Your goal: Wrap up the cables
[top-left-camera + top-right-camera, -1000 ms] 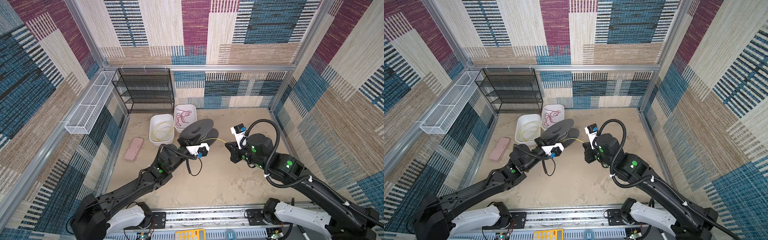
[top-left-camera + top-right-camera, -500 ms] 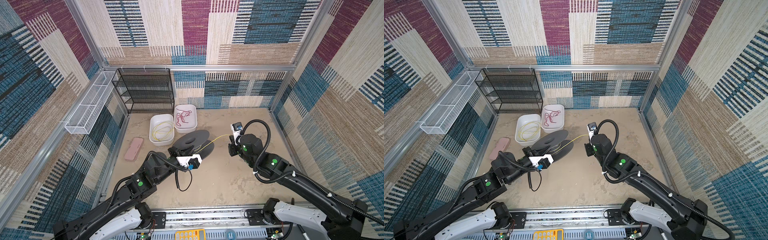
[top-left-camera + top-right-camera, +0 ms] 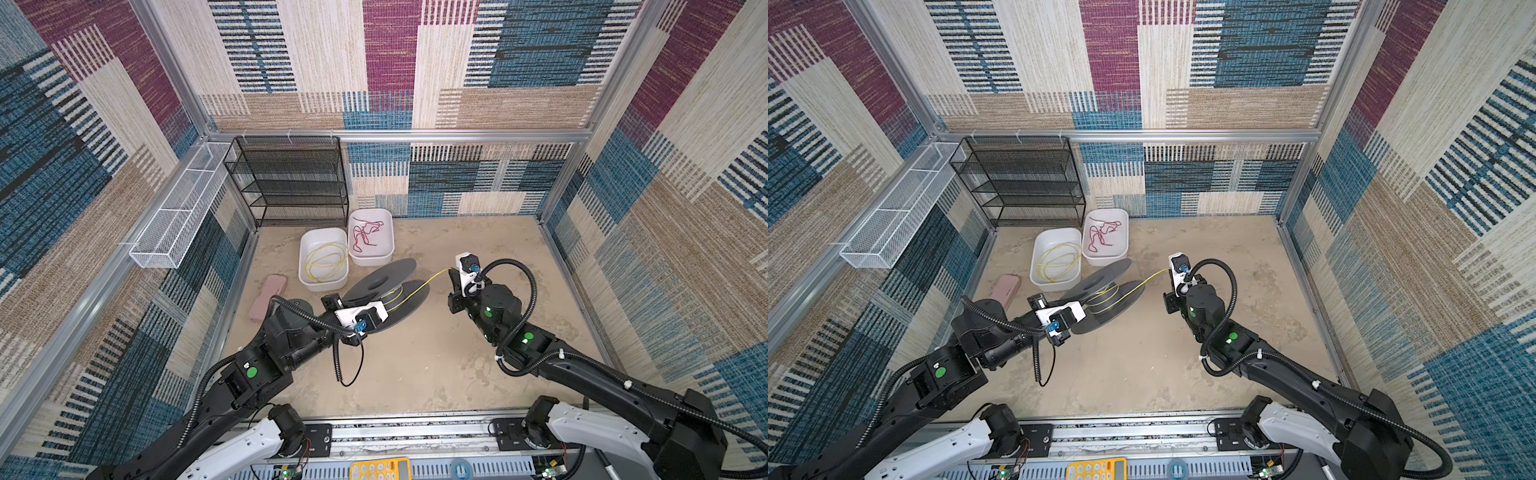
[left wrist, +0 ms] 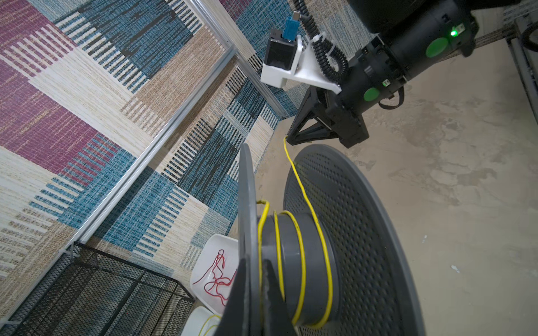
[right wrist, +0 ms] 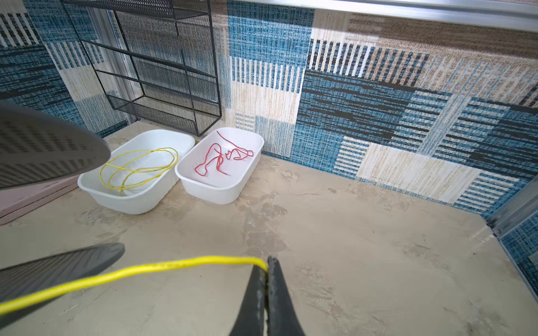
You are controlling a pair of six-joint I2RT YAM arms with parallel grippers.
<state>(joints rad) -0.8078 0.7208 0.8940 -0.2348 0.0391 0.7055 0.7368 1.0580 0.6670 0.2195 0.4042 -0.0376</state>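
Two closed tools are working: left tool (image 4: 257, 296) is clamping the spool (image 4: 349, 232) by one flange; right tool (image 5: 267, 270) is pinching the cable (image 5: 145, 269) end, strung from that spool. Excess pull could slip it free, loosening turns.

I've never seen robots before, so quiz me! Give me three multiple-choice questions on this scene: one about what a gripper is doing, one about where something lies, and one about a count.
1. The right gripper is: A) wide open B) shut on the yellow cable C) shut on the red cord.
2. The red cord lies: A) in a white tub B) in the right gripper C) knotted to the yellow cable.
3. How many white tubs are there? A) one B) four C) two.

Answers: 1 B, its closed jaws pinch the cable; 2 A, it lies loose inside the tub; 3 C, two stand side by side.
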